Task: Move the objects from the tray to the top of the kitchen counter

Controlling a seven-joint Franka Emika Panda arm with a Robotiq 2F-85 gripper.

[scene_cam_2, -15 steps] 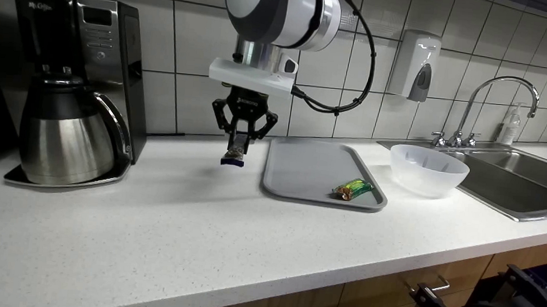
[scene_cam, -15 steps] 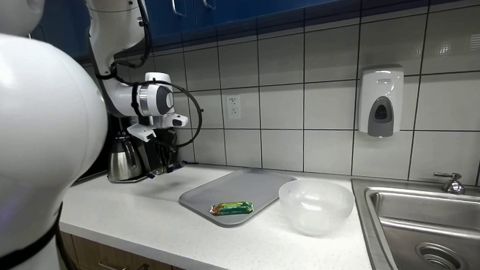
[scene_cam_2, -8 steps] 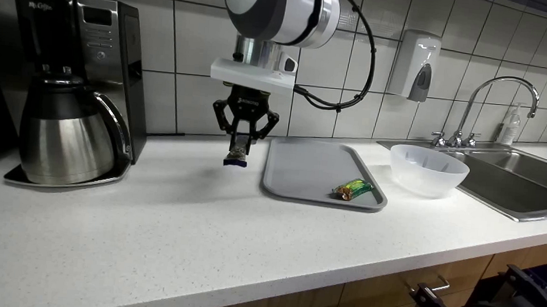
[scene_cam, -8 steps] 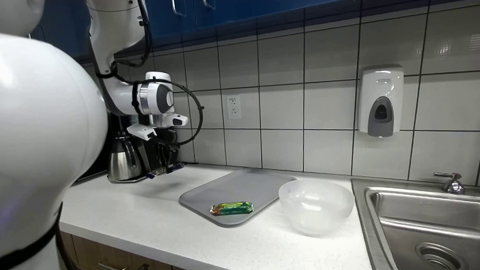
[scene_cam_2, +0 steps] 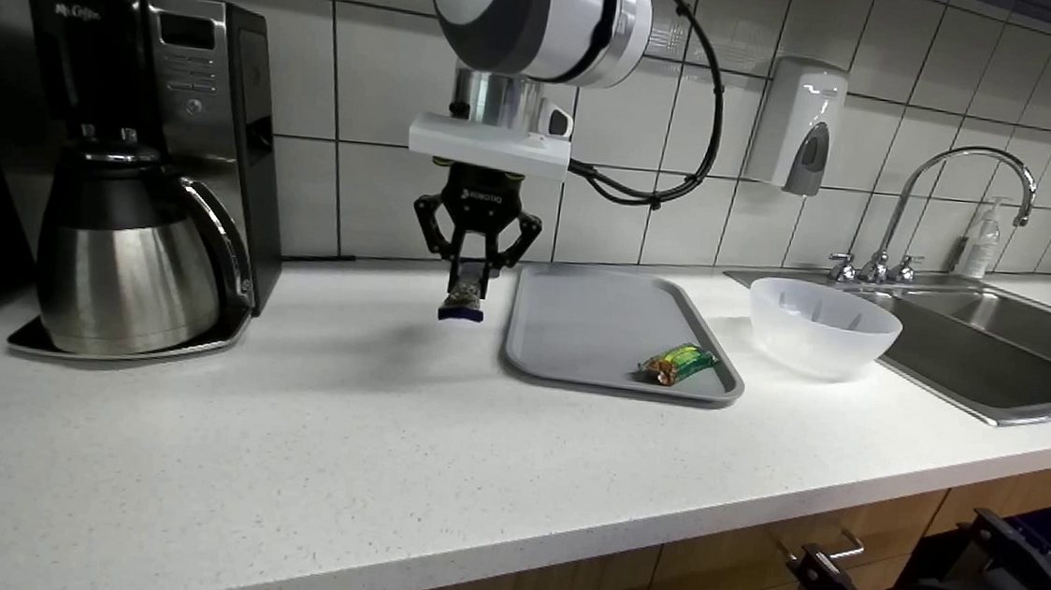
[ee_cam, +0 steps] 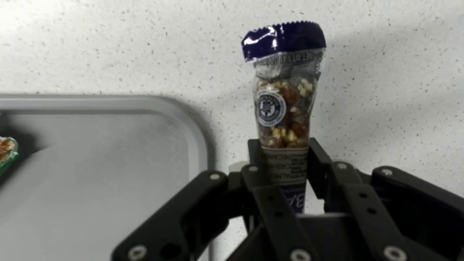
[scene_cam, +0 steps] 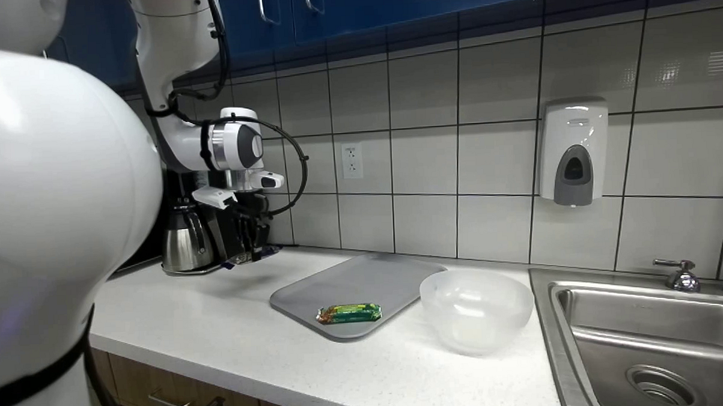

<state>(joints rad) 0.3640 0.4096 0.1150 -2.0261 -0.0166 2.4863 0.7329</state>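
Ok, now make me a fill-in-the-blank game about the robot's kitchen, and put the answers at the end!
1. The gripper holds a nut bar over the white ____.
2. The green snack bar lies on the grey ____.
3. The frosted bowl stands beside the stainless steel ____.
4. The soap dispenser is mounted on the tiled ____.

Missing words: counter; tray; sink; wall.

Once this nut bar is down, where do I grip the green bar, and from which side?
Probably the middle of the green bar, from straight above, jaws across its width: it's long, slim and lies flat on the tray, inside its low rim.
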